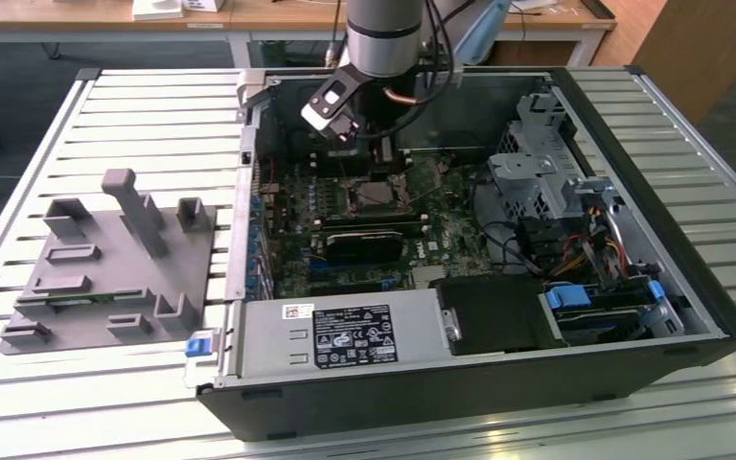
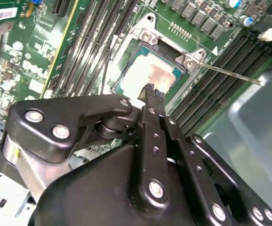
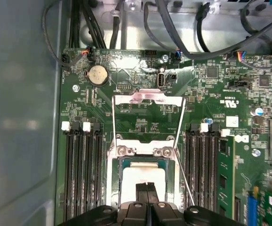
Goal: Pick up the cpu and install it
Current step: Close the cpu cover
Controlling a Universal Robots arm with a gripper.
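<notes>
The cpu (image 3: 140, 175), a small square chip with a pale silver top, lies flat in the motherboard socket (image 3: 113, 188); it also shows in the second wrist view (image 2: 143, 75) and in the exterior view (image 1: 375, 195). My gripper (image 3: 147, 189) hangs just above the chip's near part, its two black fingers pressed together with nothing between them. The fingertips (image 2: 153, 95) cover one edge of the chip. In the exterior view the gripper (image 1: 391, 165) reaches down into the open computer case (image 1: 694, 316). The socket's metal load plate (image 3: 148, 98) is flipped up and open, and its thin lever (image 3: 185, 174) stands free.
Memory slots (image 3: 82, 174) flank the socket on both sides. Black cables (image 3: 173, 28) run along the case wall beyond the board. A power supply (image 1: 342, 335) and drive cage (image 1: 535, 172) crowd the case. A grey plastic tray with upright pegs (image 1: 100, 278) sits on the slatted table at the exterior view's left.
</notes>
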